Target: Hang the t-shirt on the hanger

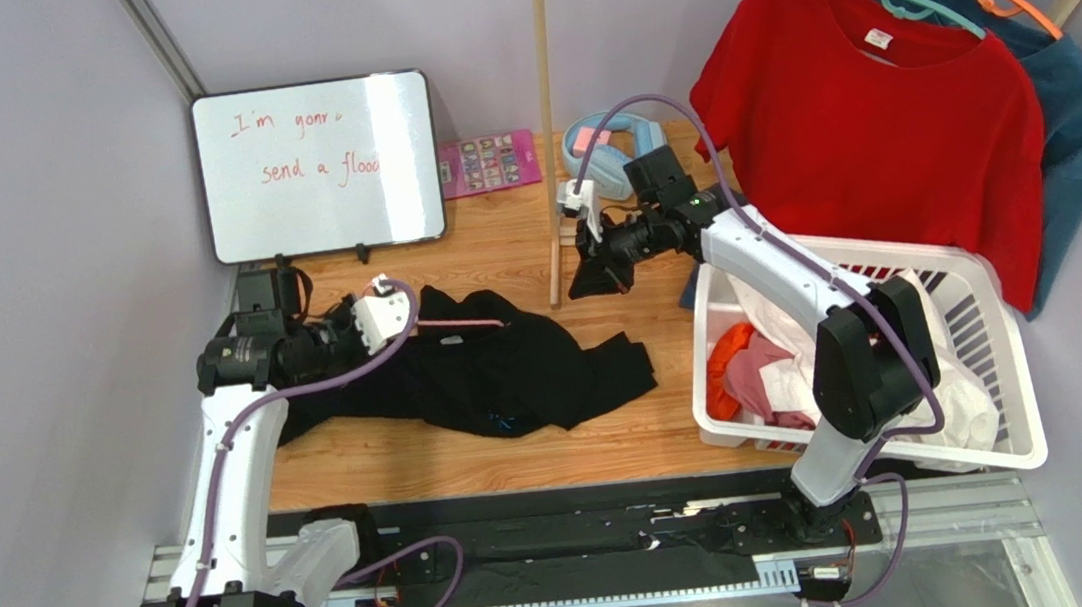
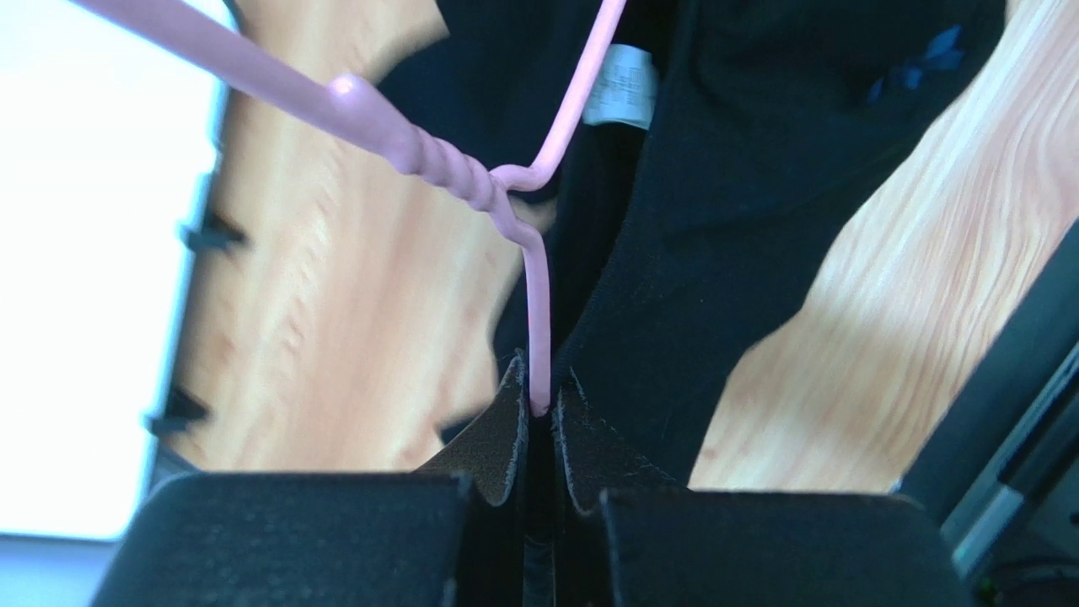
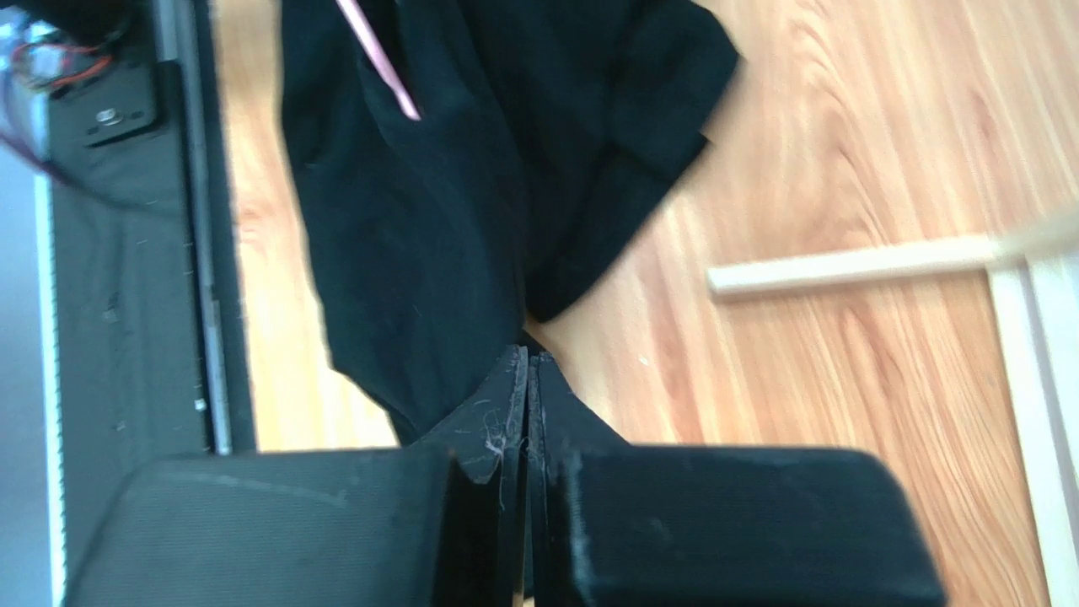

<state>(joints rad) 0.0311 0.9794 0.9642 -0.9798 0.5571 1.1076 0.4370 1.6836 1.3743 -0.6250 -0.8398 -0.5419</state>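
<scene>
The black t-shirt (image 1: 510, 375) lies crumpled on the wooden table between the arms. The pink wire hanger (image 1: 461, 317) rests at its upper left edge. My left gripper (image 1: 407, 318) is shut on the hanger. In the left wrist view the hanger (image 2: 446, 167) shows its twisted neck, one wire running down between my gripper's (image 2: 541, 402) fingertips and another running into the t-shirt (image 2: 747, 215) beside the white neck label (image 2: 621, 82). My right gripper (image 1: 594, 274) is shut and empty, raised near the shirt's right end. In the right wrist view it (image 3: 527, 357) hovers over the shirt (image 3: 431, 190).
A white laundry basket (image 1: 1012, 345) with clothes stands at the right. A red t-shirt (image 1: 860, 119) and a teal-blue shirt (image 1: 1072, 97) hang on the rack behind it. A wooden rack post (image 1: 545, 137) stands just left of my right gripper. A whiteboard (image 1: 318, 166) leans at the back left.
</scene>
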